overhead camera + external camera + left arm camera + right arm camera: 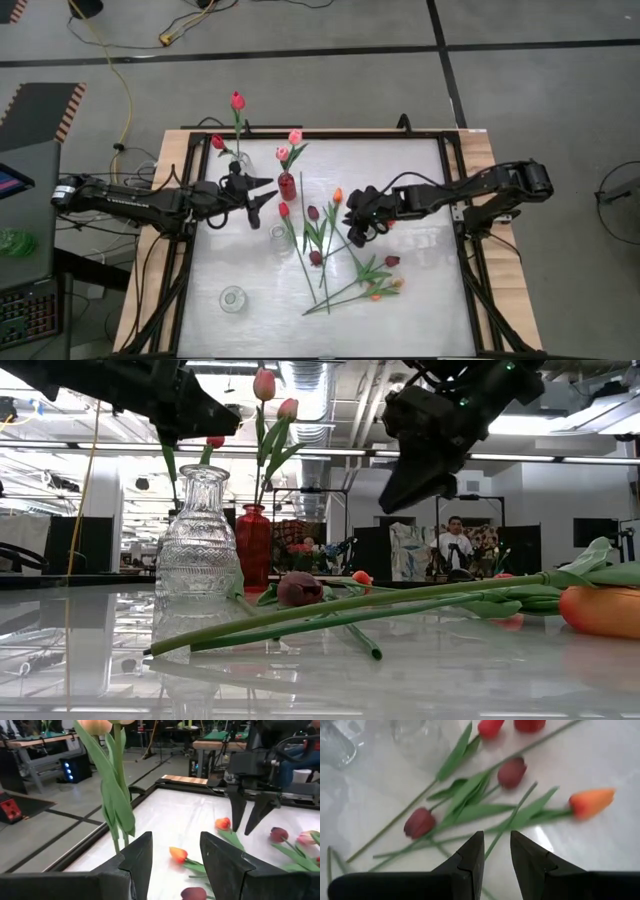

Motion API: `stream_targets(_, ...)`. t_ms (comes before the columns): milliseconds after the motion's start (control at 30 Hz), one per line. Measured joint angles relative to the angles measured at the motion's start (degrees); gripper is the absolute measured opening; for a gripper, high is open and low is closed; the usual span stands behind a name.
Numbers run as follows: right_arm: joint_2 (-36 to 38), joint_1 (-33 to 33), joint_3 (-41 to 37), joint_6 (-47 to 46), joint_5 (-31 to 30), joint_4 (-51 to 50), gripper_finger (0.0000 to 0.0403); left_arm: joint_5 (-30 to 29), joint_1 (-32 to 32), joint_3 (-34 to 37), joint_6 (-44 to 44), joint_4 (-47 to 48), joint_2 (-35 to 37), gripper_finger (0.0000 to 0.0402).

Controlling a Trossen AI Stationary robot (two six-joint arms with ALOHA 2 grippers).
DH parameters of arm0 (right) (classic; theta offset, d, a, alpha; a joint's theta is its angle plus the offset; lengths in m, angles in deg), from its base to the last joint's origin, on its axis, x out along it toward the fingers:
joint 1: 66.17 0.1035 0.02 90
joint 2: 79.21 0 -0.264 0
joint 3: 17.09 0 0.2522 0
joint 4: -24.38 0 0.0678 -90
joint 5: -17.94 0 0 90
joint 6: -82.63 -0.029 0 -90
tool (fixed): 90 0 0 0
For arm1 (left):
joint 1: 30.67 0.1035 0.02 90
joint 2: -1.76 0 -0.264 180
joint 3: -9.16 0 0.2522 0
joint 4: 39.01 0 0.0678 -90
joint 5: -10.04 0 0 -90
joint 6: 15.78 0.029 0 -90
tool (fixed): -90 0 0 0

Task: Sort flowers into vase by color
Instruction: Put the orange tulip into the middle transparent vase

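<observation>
Over on the left, a small clear glass jar stands alone at the near side of the glossy white worktop. Behind it, the left claw hangs above the worktop, jaws partly open and holding nothing, its fingers framing loose blooms beyond. Right by that claw, a tall clear cut-glass vase holds two red tulips upright. Just to its right, a slim red glass vase carries two pink tulips, their leaves fanning out above its neck. A second small clear jar sits just in front of the red vase.

Now the centre: the loose artificial tulips with thin green stems lie scattered flat on the worktop, stems crossing each other. A red one lies nearest the second jar, dark maroon buds rest among the leaves, and an orange bud lies out to one side. More orange heads sit at the near end of the spread.

On the right, the right claw hovers just over the spread, jaws a narrow gap apart, nothing between them, pointing down at crossed green stems.
</observation>
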Motion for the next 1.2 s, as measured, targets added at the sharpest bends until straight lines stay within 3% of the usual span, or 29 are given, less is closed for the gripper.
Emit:
stream_targets(300,0.0,4.2,0.0,-7.9,2.6,-5.5,0.0123,0.0,0.0,0.0,0.0,0.0,0.0,0.0154)
stream_targets(800,-0.1,10.5,0.0,-11.6,2.2,-5.8,0.0123,2.7,0.0,0.0,-0.4,0.0,0.0,0.0154)
stream_targets(1200,-7.6,13.2,0.0,-14.1,2.2,-3.5,0.0123,3.0,0.0,0.0,-0.3,1.2,0.0,0.0154)
